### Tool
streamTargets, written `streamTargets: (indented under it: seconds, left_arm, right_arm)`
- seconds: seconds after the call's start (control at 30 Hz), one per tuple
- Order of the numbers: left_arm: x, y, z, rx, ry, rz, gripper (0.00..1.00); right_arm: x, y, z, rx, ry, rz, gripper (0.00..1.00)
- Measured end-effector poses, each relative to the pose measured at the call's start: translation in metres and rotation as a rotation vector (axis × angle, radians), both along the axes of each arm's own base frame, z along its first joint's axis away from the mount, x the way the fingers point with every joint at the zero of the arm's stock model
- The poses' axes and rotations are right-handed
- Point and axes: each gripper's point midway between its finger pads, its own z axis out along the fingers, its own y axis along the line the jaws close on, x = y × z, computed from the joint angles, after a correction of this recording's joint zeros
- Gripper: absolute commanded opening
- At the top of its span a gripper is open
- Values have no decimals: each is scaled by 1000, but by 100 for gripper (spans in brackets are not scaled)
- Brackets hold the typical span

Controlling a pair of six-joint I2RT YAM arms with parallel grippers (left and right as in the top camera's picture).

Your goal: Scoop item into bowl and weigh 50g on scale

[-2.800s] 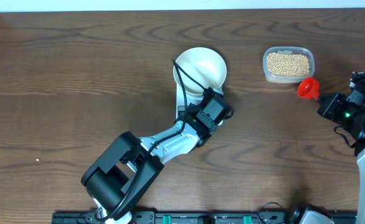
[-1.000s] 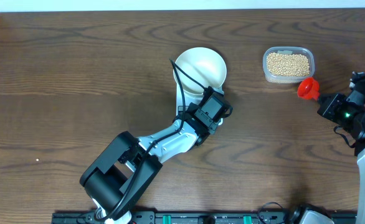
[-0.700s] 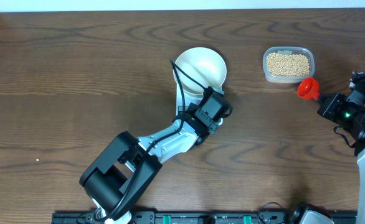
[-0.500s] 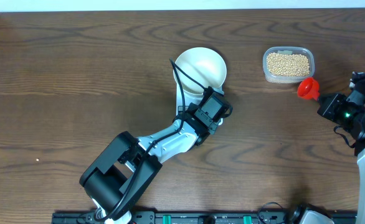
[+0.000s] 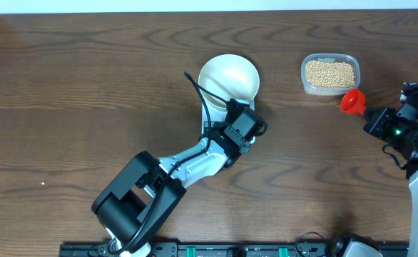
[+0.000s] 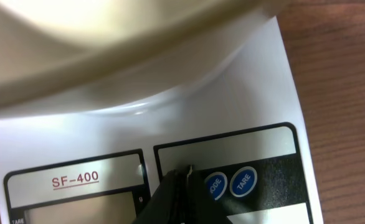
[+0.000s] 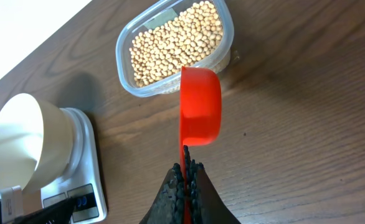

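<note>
On the scale (image 6: 232, 112) sits the bowl (image 5: 228, 75), empty, no beans in it yet. Beans (image 5: 329, 73) all lie in the tub (image 7: 127, 81), well right of the scale and level with its far end.

Left claw (image 6: 184, 177): pressed together, nothing held, tips low over the scale's front panel, just left of the MODE button (image 6: 215, 185), with the TARE button (image 6: 243, 182) one further right. Contact with the panel cannot be told. Display (image 6: 76, 208) is cut by the frame edge; no reading legible.

Change over the last half second is small: the left arm has nudged at the scale front, and its cable (image 5: 195, 84) has swung a little leftward across the bowl rim. Bowl and scale have not shifted.

Right claw (image 7: 185, 168): pinching the red scoop (image 7: 200, 106) by its handle, scoop empty, hanging over the surface (image 5: 88, 107) just this side of the tub, far right of the scale. No movement there across the last seconds.

Reading: likely still at the switch-on or zeroing step with the bowl loaded. Scooping looks to be waiting on that. No beans moved, so weighing is at its start.
</note>
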Motion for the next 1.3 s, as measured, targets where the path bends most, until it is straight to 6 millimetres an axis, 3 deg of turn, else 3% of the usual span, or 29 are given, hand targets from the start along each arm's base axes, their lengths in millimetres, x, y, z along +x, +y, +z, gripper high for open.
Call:
streamTargets:
  seconds: [1.03, 1.3]
  left_arm:
    - [1, 1, 1, 58, -27, -40, 7]
    - [0, 11, 1, 110, -32, -25, 7]
  right_arm:
    - [0, 0, 0, 0, 0, 0, 1]
    - [0, 0, 0, 0, 0, 0, 1]
